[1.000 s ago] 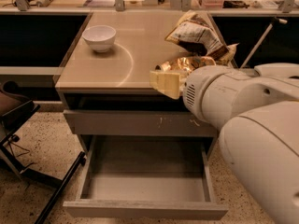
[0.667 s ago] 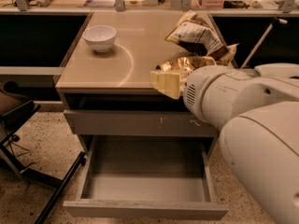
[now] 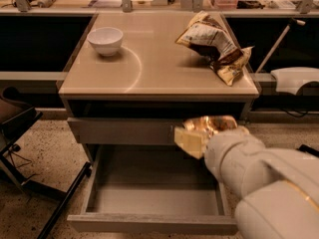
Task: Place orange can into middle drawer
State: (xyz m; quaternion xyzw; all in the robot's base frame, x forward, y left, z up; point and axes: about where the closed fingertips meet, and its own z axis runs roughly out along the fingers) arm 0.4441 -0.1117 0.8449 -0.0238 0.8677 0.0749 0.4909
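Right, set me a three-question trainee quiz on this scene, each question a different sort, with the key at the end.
1. True or false: the orange can lies inside the middle drawer.
2. Which things sit on the table? A) a white bowl and a snack bag. B) two cans. C) a plate and a fork.
3. Fill in: the gripper, in front of the closed drawer front and just above the open middle drawer, is shut on the ____.

Key: 1 false, it is held above the drawer; 2 A; 3 orange can.
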